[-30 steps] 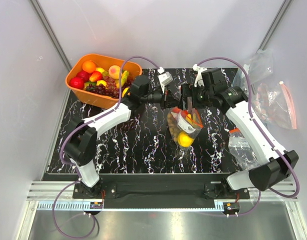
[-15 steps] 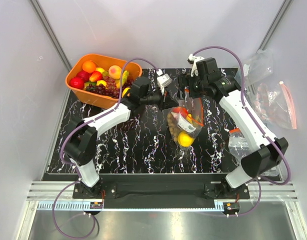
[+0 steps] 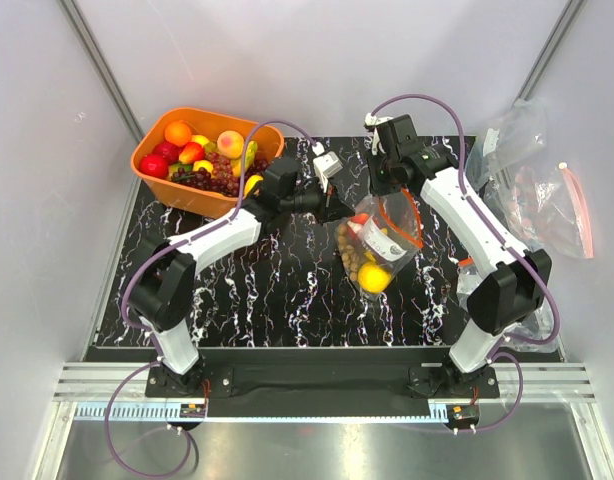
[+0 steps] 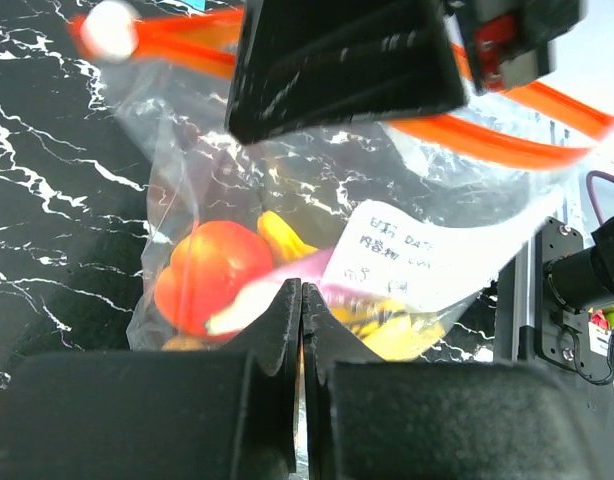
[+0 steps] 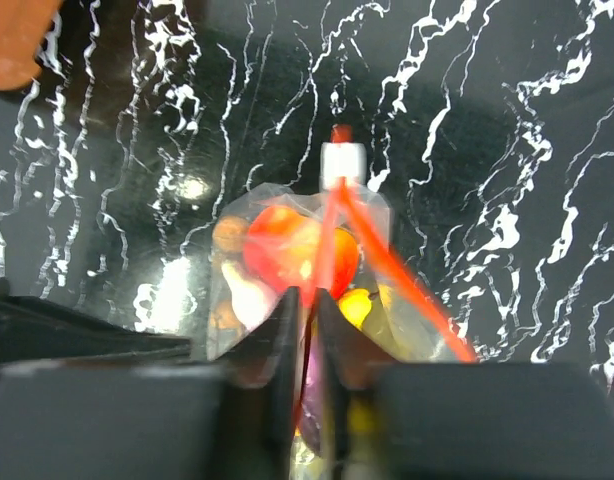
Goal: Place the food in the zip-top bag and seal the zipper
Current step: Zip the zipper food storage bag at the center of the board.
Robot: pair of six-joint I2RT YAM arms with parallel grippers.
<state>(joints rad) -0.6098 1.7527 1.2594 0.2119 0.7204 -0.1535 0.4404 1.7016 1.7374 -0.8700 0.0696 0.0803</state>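
Zip-top bag (image 3: pixel 379 250) lies on the black marbled table (image 3: pixel 257 300), right of the orange fruit bin (image 3: pixel 182 196) and a little nearer the arm bases. Food (image 4: pixel 212 275) is inside: a red-orange fruit, yellow pieces, small brown ones. Zipper (image 5: pixel 407 298) is not flat; it bows in an open loop at the mouth, with a white tab (image 5: pixel 342 160) at one end.

Judged step: filling done, sealing only beginning.

Left gripper (image 4: pixel 302 295): fingers pressed together, apparently pinching the bag's film at the corner nearest the bin to steady it.

Right gripper (image 5: pixel 309 300): fingers close together with the orange strip running between them. This looks like a pinch on the zipper, on the mouth's side nearer the bin.

Next move, my guess: the right gripper slides along the strip, pressing it shut, while the left anchors. The risk is the strip slipping free or the film dragging.

Spare clear bags (image 3: pixel 547 200) lie well beyond, farthest from the bin.
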